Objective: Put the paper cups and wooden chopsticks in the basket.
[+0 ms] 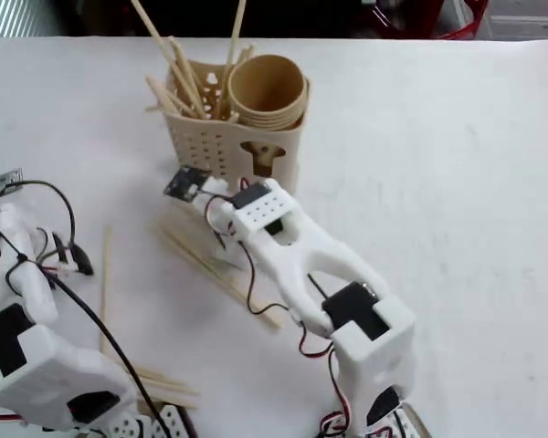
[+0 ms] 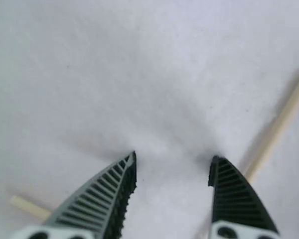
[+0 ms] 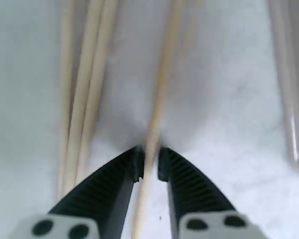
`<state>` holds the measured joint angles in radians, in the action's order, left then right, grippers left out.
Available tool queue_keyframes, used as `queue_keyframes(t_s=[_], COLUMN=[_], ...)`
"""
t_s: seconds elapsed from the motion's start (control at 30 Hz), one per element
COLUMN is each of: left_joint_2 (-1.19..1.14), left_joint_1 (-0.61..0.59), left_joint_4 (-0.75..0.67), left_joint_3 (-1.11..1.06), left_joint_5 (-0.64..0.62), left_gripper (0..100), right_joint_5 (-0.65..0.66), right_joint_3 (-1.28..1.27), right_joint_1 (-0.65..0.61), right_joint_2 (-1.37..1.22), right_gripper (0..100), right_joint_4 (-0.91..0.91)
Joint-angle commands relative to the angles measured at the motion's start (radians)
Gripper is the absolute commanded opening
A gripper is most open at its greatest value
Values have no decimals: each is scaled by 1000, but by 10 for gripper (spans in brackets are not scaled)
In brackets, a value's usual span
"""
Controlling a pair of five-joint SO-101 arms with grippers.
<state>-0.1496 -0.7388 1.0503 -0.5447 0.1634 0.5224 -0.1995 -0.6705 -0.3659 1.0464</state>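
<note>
The beige basket [image 1: 221, 151] stands at the table's back middle and holds stacked paper cups [image 1: 267, 89] and several wooden chopsticks [image 1: 178, 78]. My right gripper [image 3: 149, 157] is down at the table just in front of the basket, shut on a single chopstick [image 3: 162, 94] that lies on the surface. Three more chopsticks [image 3: 84, 89] lie alongside it. My left gripper [image 2: 172, 164] is open low over bare table at the left, nothing between its fingers, with one chopstick [image 2: 278, 127] just beside one fingertip.
A bundle of chopsticks [image 1: 221, 271] runs diagonally under the right arm [image 1: 301, 255]. One chopstick [image 1: 105, 278] lies by the left arm [image 1: 27, 356], and more [image 1: 164, 383] near the front edge. The basket wall [image 3: 289, 74] stands close to my right gripper.
</note>
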Motion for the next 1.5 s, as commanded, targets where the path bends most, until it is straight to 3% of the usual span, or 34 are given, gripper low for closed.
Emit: queue_keyframes(t_s=[0.0, 0.2, 0.43, 0.67, 0.87, 1.03, 1.23, 1.47], left_joint_2=[-2, -2, -2, -2, -2, -2, -2, -2], left_joint_1=[2, 1, 1, 2, 4, 4, 4, 4], left_joint_4=[-29, -31, -31, -31, -31, -31, -31, -31], left_joint_3=[-2, -2, -2, -2, -2, -2, -2, -2], left_joint_5=[-14, -14, -14, -14, -14, -14, -14, -14], left_gripper=[241, 241, 241, 241, 241, 241, 241, 241], right_joint_5=[-28, -78, -163, -190, -206, -336, -397, -394], right_joint_3=[2, -110, -333, -236, 97, 333, 483, 560], right_joint_1=[7, 65, 62, 64, 45, 36, 38, 47], right_joint_2=[47, 328, 900, 1227, 1073, 814, 542, 271], right_gripper=[17, 18, 18, 17, 17, 17, 18, 18], right_joint_4=[45, 73, 53, 65, -8, -228, -524, -696])
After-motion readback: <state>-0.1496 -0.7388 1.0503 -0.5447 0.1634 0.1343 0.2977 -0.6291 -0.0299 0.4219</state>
